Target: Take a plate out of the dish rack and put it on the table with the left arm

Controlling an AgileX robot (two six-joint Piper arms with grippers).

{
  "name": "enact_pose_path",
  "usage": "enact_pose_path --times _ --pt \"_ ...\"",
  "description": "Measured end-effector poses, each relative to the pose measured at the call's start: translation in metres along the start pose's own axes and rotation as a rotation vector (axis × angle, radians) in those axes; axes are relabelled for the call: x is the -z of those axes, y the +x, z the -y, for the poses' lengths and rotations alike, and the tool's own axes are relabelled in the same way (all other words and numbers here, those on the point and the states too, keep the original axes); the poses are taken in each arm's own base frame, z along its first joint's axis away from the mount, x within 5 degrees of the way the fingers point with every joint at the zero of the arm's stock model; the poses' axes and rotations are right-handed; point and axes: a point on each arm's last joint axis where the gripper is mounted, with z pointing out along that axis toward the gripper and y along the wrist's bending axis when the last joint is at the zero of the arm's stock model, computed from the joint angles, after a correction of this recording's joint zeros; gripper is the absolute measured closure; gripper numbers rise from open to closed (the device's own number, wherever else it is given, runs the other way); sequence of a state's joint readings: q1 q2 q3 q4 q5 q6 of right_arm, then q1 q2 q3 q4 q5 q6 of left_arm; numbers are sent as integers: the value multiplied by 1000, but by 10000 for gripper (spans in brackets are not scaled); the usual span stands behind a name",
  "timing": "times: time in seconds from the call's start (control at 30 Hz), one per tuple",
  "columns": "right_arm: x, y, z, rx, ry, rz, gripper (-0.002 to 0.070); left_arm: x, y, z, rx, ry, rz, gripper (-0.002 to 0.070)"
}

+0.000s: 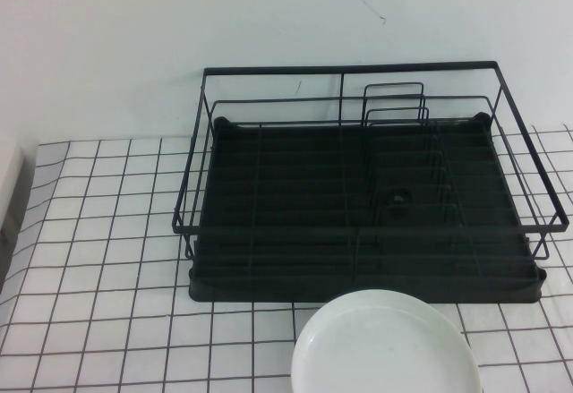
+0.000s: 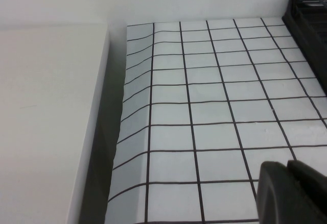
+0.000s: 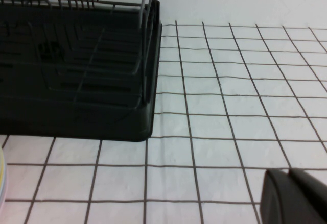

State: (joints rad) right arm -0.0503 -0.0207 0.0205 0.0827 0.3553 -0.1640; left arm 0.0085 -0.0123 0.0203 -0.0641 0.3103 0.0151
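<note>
The black wire dish rack (image 1: 358,205) stands on the gridded white table (image 1: 107,259) and holds no plate in its upright loops. A round white glossy plate (image 1: 385,344) lies flat on the table just in front of the rack, cut off by the near edge of the high view. My left gripper (image 2: 288,165) is shut and empty, low over bare cloth left of the rack, whose corner (image 2: 309,25) shows. My right gripper (image 3: 289,172) is shut and empty over cloth right of the rack (image 3: 76,71). Neither arm shows in the high view.
A white wall stands behind the rack. A white board or panel (image 2: 46,122) lies beside the table's left edge. A sliver of a plate rim (image 3: 1,178) shows in the right wrist view. Open cloth lies on both sides of the rack.
</note>
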Motion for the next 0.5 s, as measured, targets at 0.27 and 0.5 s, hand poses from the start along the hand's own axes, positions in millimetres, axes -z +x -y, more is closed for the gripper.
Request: enact_pose_path --times 0.27,0.5 --pt "0 0 0 0 0 0 678 0 0 0 -8 -1 -5 677" --pt "0 0 0 0 0 0 678 0 0 0 -8 -1 -5 677"
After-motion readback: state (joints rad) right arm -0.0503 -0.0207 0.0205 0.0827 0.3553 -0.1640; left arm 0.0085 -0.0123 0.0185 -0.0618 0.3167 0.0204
